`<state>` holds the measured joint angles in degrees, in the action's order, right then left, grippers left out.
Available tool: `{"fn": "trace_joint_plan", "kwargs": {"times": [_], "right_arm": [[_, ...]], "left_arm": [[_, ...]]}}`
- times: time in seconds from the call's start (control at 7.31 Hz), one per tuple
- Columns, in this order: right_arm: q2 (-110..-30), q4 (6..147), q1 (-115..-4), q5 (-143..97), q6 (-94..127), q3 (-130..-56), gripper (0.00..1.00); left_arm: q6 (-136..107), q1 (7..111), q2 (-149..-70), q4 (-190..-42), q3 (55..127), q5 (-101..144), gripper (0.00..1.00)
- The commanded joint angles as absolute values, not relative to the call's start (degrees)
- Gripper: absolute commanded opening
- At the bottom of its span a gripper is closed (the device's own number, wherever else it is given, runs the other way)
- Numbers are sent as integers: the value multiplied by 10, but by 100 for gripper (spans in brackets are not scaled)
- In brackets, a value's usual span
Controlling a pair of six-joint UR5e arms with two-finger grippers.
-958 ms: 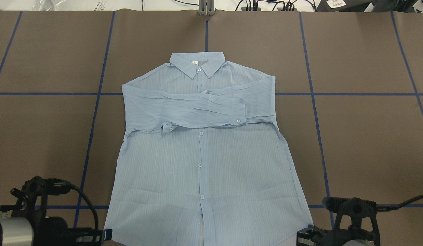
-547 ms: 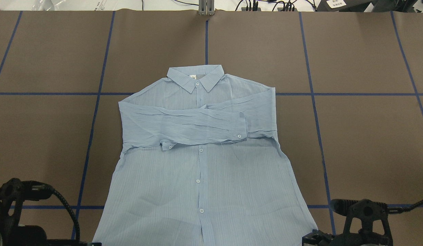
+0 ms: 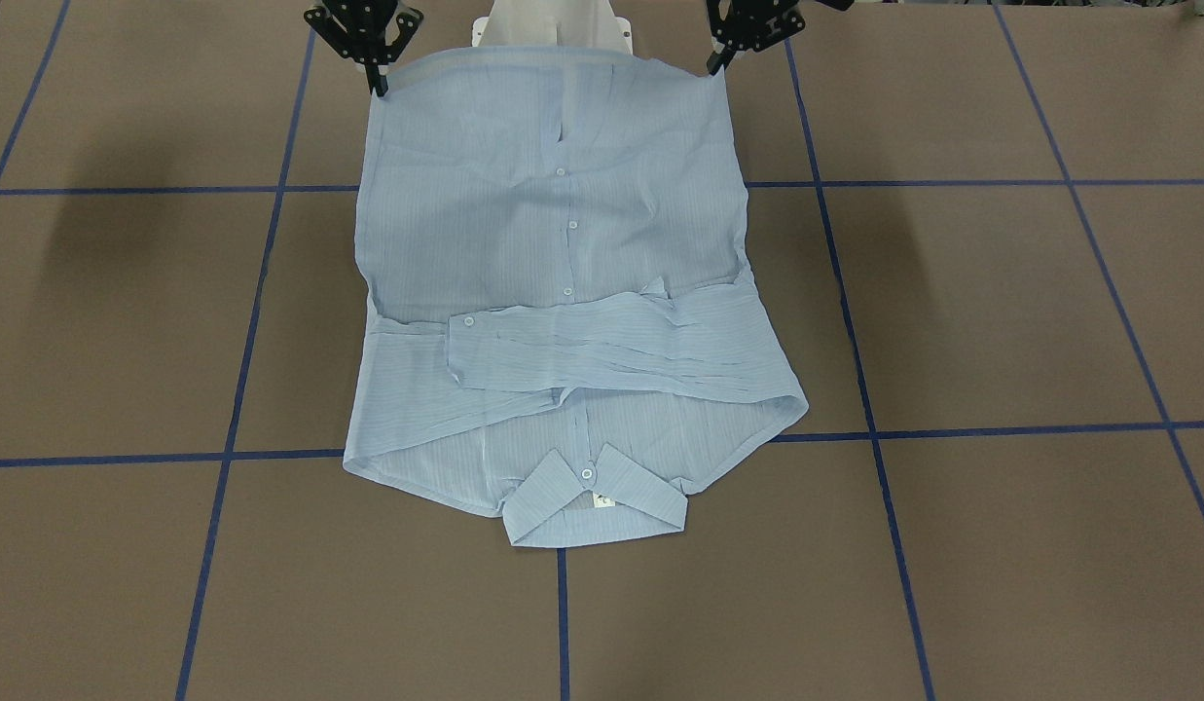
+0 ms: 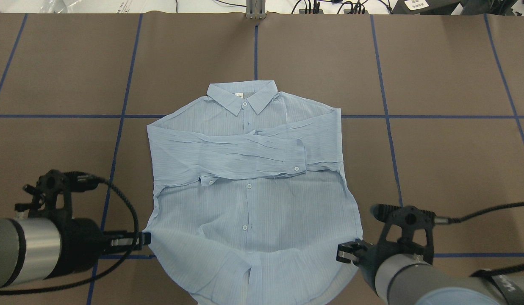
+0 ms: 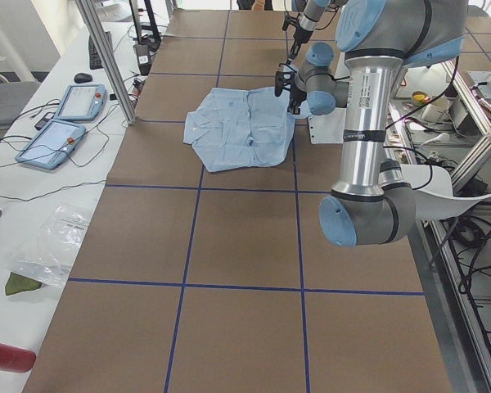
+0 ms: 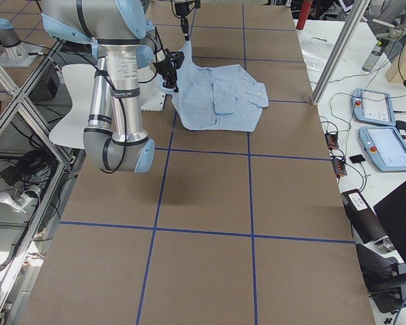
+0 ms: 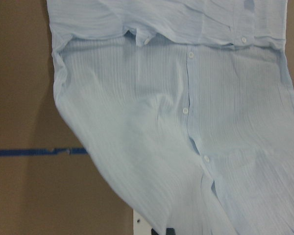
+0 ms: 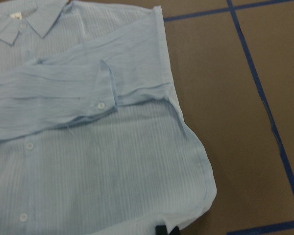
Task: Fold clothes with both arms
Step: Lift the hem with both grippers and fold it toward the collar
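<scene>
The left gripper (image 4: pixel 144 238) sits at the near-left corner of the shirt (image 4: pixel 245 169), its 2 fingers pinched together on the hem (image 3: pixel 553 60) there, nothing else in them. The fabric rises from the table (image 4: pixel 456 161) toward that corner.

The shirt lies front-up in the middle of the table, with both sleeves (image 4: pixel 228 154) folded across the chest. Its long axis runs straight away from the robot along the centre tape line (image 4: pixel 256 51): hem nearest the robot, collar (image 4: pixel 242 95) pointing to the far side.

The right gripper (image 4: pixel 343 253) holds the near-right hem corner, closed on the cloth as far as the front-facing view shows (there the hem hangs stretched between the 2 grippers).

So most of the garment lies ahead of both grippers, farther from the robot, and each arm is nearer its own corner, neither favoured. Judging by this, the coming move is to carry the hem forward along that axis toward the collar, both arms keeping level so the fold crosses the shirt squarely.
</scene>
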<state>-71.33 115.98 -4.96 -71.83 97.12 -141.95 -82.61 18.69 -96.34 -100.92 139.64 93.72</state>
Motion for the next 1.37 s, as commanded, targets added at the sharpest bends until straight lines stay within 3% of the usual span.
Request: {"fn": "trace_joint_plan", "kwargs": {"times": [0.0, 0.27, 0.68, 0.82, 1.23], "right_arm": [[-662, 1155, -122, -714, 917, -1401, 0], [-622, 1115, -195, -709, 851, -1331, 0], [-621, 901, -263, -722, 799, -1122, 0], [-621, 875, -290, -740, 790, -1078, 0], [-621, 795, -331, -774, 746, -981, 0]], "left_arm": [[-819, 256, -1024, -1009, 1339, 933, 0], [-810, 286, -1073, -1009, 1268, 876, 0], [-724, 331, -1108, -1031, 1153, 853, 0], [-706, 344, -1125, -1062, 1094, 853, 0], [-639, 379, -1129, -1130, 1005, 855, 0]]}}
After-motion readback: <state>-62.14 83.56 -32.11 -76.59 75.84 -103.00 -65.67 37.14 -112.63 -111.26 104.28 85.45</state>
